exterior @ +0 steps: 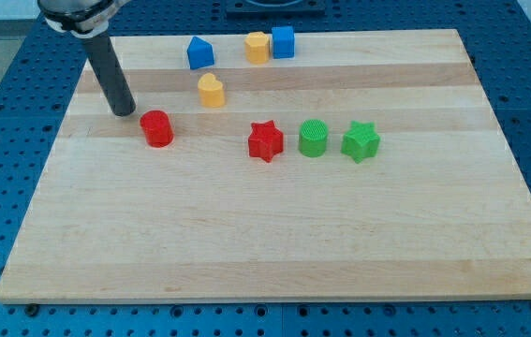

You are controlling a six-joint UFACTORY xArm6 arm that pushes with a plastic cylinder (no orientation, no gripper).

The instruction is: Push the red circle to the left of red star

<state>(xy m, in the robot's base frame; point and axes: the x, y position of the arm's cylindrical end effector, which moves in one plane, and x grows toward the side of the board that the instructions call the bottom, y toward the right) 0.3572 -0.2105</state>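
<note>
Pale wood makes up the counter [274,253], with blue pegboard around it. My tip [124,112] – the tool here, a plain rod that grips nothing – rests on the wood just beside the red circle [157,128], at its upper left, a sliver of gap between them. The red star [265,140] lies well apart toward the view's right, in a row with the green circle [313,139] and green star [361,141].

One camera looks down obliquely from the front, framing the whole wooden board [274,243].
</note>
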